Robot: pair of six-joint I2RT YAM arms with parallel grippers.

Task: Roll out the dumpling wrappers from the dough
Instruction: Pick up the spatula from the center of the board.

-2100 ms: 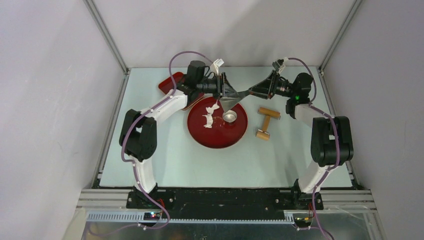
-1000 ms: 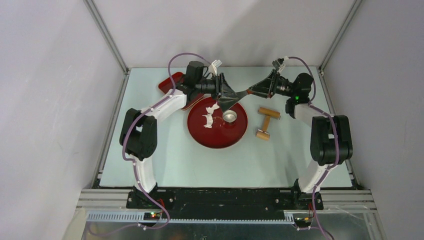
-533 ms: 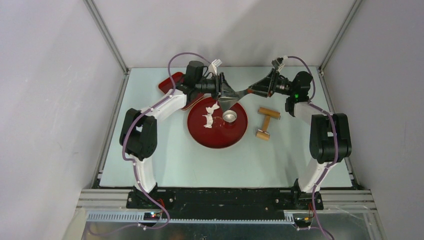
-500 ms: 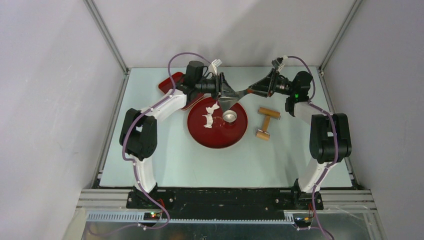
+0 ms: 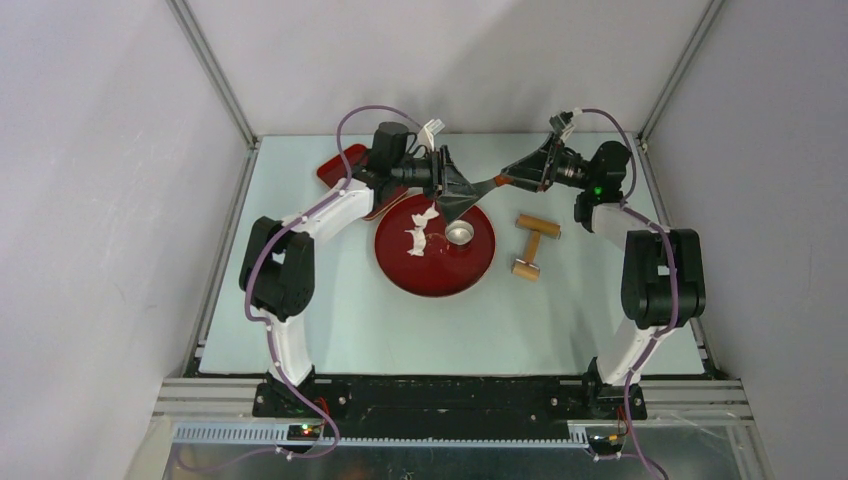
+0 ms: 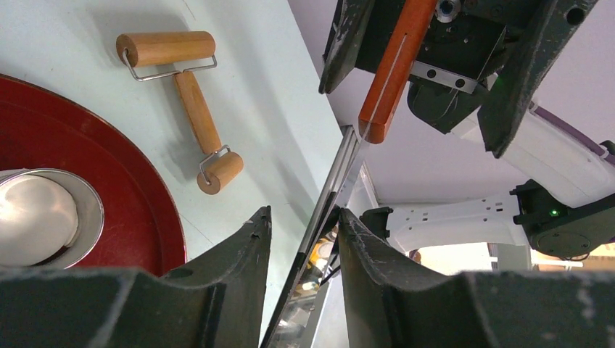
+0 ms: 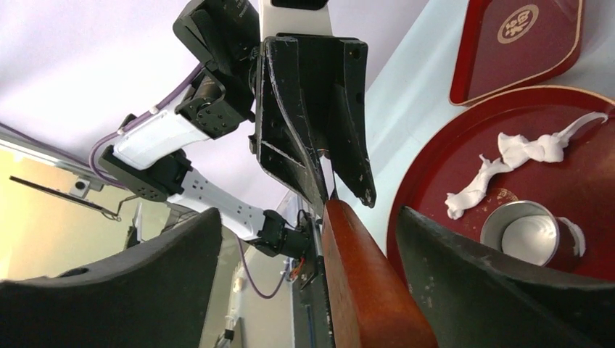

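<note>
A spatula hangs above the round red plate. My left gripper is shut on its thin metal blade, which shows edge-on between the fingers. My right gripper stands open around the spatula's reddish wooden handle, with a gap on each side. A ragged white dough strip lies on the plate beside a small metal cup. A white dough edge peeks out at the cup's foot. No neat round dumpling wrappers are clearly visible.
A wooden rolling pin lies on the table right of the plate. A small red square tray sits at the back left, partly under my left arm. Frame posts and grey walls close in the table.
My right gripper has opened wide around the spatula handle and drawn back slightly to the right. The left gripper and the spatula have stayed put.
</note>
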